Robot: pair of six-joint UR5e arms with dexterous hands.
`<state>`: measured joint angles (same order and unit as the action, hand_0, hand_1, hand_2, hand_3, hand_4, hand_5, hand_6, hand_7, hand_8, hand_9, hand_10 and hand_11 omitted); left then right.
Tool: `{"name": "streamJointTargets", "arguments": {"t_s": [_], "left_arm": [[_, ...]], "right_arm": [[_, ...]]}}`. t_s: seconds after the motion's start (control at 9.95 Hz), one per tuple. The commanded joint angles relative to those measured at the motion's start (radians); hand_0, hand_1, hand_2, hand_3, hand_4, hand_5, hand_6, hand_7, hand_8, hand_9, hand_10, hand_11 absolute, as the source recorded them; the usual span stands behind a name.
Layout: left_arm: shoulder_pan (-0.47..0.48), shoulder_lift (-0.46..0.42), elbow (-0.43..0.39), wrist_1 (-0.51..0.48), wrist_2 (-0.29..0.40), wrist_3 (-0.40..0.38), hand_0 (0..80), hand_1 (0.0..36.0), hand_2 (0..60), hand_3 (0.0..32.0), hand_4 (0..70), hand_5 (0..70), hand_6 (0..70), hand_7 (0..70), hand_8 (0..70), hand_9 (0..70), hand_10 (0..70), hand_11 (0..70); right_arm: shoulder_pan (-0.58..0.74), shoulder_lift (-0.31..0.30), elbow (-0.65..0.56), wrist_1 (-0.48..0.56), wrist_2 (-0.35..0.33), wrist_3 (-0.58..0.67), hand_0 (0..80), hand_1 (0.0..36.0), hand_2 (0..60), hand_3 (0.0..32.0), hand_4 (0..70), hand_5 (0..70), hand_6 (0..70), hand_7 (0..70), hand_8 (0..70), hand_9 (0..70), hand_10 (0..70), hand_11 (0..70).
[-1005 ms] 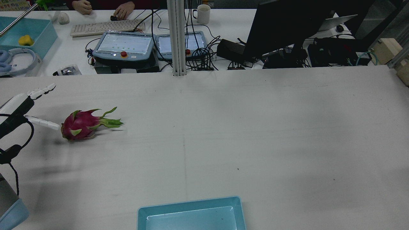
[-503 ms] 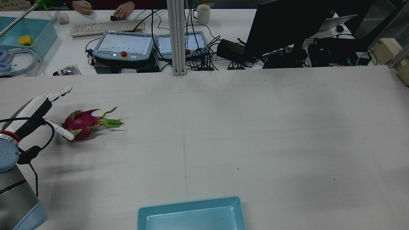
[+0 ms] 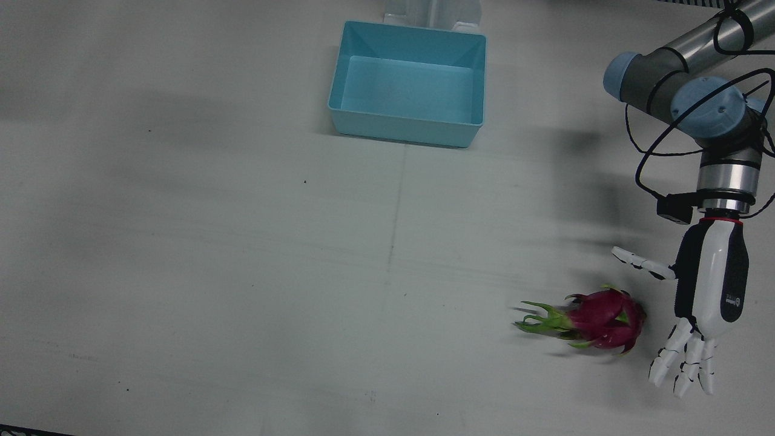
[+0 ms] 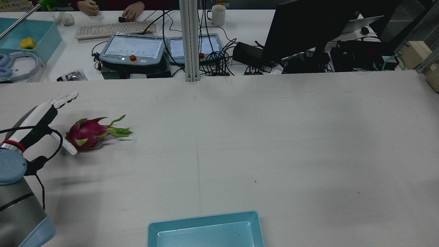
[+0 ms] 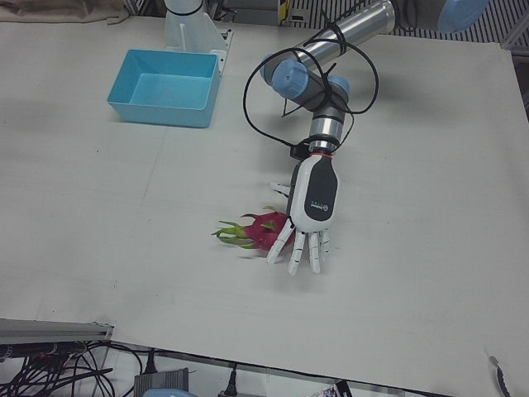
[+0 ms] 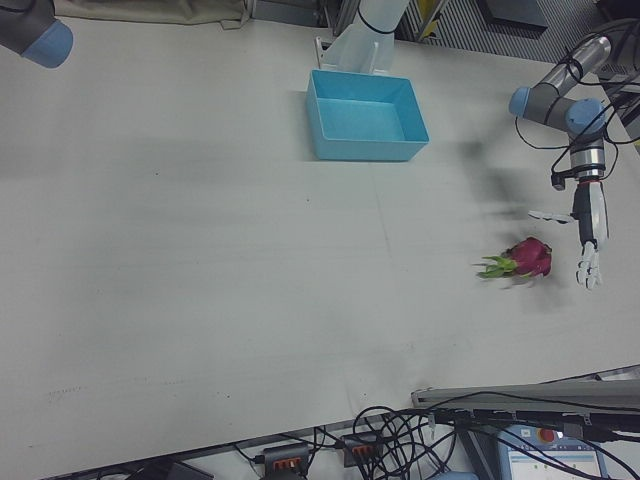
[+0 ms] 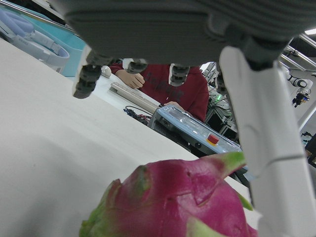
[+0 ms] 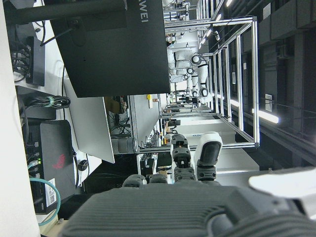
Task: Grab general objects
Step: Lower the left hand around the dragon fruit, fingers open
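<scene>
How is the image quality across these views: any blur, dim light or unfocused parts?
Front view: dim, with soft shadows across the table. Rear view: the background desk is bright, the monitor nearly black. Left hand view: the dragon fruit and the left robot hand are too close and soft. Right hand view: the right robot hand is blurred.

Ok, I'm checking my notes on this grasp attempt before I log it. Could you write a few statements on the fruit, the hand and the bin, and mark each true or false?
1. The dragon fruit lies on the table, outside the blue bin. True.
2. The left hand has lifted the fruit clear of the table. False: the fruit rests on the table and the hand is beside it with its fingers spread.
3. The blue bin holds a second fruit. False: it is empty.
4. The fruit's green leafy end points away from the left hand. True.
5. A person's hands are at a keyboard beyond the table. True.
</scene>
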<state>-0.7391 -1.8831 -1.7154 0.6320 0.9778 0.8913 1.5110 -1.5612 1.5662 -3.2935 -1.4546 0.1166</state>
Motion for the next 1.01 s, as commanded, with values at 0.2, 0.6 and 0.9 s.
{"name": "streamJointTargets", "arguments": {"t_s": [0.2, 0.6, 0.9], "left_arm": [[0.001, -0.023, 0.037, -0.020, -0.007, 0.000, 71.8, 28.0, 0.0, 17.4, 0.0, 4.5, 0.0, 10.7, 0.0, 0.7, 3.6, 8.6], [0.037, -0.047, 0.063, -0.020, -0.007, 0.000, 70.4, 27.6, 0.0, 7.2, 0.0, 5.7, 0.0, 11.4, 0.0, 0.8, 4.1, 9.3], [0.038, -0.044, 0.065, -0.023, -0.007, 0.000, 63.3, 25.8, 0.0, 4.8, 0.0, 5.4, 0.0, 10.9, 0.0, 0.8, 3.3, 7.7]], "right_arm": [[0.000, 0.001, -0.002, 0.000, 0.000, 0.000, 0.0, 0.0, 0.0, 0.0, 0.0, 0.0, 0.0, 0.0, 0.0, 0.0, 0.0, 0.0], [0.000, 0.000, 0.000, 0.000, -0.001, 0.000, 0.0, 0.0, 0.0, 0.0, 0.0, 0.0, 0.0, 0.0, 0.0, 0.0, 0.0, 0.0], [0.000, 0.000, 0.000, 0.000, 0.000, 0.000, 0.0, 0.0, 0.0, 0.0, 0.0, 0.0, 0.0, 0.0, 0.0, 0.0, 0.0, 0.0]]}}
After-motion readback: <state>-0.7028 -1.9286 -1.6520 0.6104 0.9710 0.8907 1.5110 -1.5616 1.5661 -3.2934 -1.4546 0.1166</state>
